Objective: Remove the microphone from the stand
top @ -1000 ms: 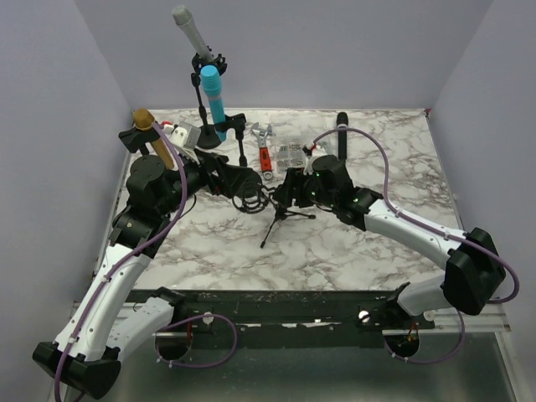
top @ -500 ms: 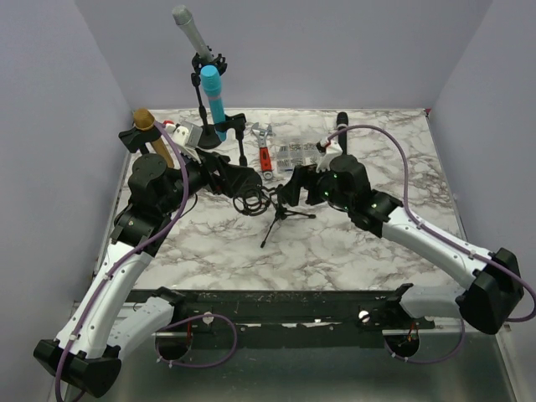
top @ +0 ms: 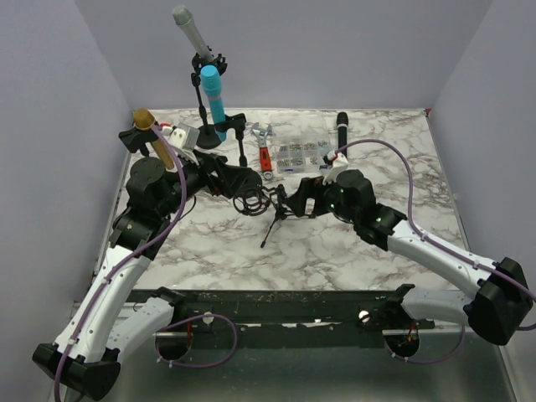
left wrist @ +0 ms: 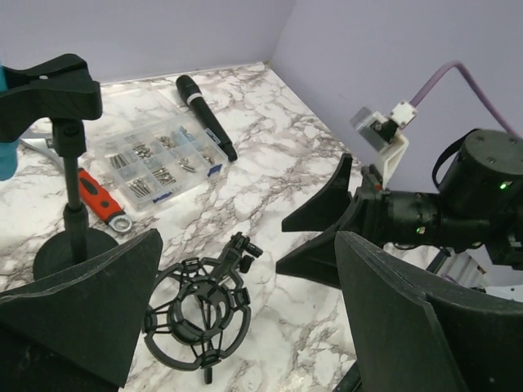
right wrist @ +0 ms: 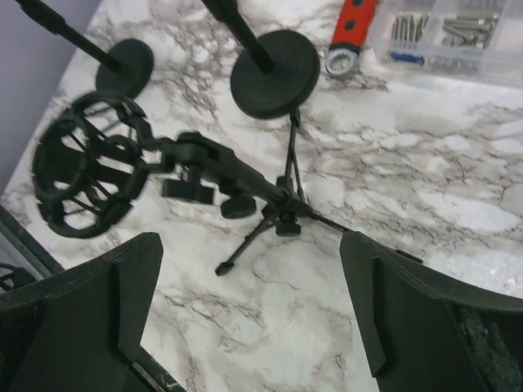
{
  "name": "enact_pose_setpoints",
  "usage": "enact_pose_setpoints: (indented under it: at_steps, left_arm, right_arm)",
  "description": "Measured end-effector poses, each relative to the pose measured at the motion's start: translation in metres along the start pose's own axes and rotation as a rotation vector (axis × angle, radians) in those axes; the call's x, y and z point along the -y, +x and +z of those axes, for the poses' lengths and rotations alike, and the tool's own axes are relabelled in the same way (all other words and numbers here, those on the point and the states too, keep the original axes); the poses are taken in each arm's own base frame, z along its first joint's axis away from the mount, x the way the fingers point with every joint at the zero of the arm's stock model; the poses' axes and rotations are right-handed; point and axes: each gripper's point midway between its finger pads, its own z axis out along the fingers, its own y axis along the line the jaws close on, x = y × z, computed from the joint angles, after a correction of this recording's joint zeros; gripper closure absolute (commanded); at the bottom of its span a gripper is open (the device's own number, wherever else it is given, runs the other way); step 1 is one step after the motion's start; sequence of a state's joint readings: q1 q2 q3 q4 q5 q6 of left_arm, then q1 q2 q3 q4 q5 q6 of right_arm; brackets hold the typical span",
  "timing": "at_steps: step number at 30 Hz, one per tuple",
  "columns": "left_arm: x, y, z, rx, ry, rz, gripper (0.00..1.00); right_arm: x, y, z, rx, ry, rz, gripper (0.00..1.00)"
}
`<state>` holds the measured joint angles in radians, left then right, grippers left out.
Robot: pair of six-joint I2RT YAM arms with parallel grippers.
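My left gripper (left wrist: 245, 245) and right gripper (right wrist: 249, 241) gape empty by the vacant shock-mount stand (right wrist: 278, 216); black microphone (left wrist: 204, 114) lies beside the screw box (left wrist: 155, 159), rigid, slick, probably light, so I'd pinch mid-barrel.

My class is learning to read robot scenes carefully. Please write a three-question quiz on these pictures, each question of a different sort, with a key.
1. Fill in the blank: the left gripper and the right gripper are both ____ (open or shut).
2. True or false: the shock mount on the tripod stand holds a microphone.
3. Choose one. The black microphone lies:
A) beside the parts box
B) inside the shock mount
C) between the right gripper's fingers

Key: 1 open; 2 false; 3 A.
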<state>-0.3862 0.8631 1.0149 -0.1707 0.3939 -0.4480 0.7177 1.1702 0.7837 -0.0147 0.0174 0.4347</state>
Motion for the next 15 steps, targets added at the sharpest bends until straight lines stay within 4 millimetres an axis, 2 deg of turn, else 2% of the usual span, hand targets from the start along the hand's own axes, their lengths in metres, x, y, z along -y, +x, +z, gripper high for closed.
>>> enact_pose_setpoints:
  at_steps: [2, 7, 9, 15]
  left_arm:
    - [-0.002, -0.003, -0.005, 0.024, -0.022, 0.014, 0.1]
    - [-0.01, -0.019, -0.023, 0.118, -0.101, 0.047, 0.07]
    - [-0.014, -0.026, -0.029, 0.154, -0.138, 0.054, 0.05]
    - [-0.038, -0.038, -0.048, 0.244, -0.305, 0.043, 0.02]
  right_arm:
    - [-0.007, -0.015, 0.0, 0.022, -0.012, 0.007, 0.01]
    - [-0.039, -0.08, 0.003, 0.133, -0.071, 0.011, 0.01]
    - [-0.05, -0.099, 0.006, 0.159, -0.095, 0.01, 0.01]
    - [-0.069, -0.118, 0.029, 0.149, -0.144, 0.008, 0.01]
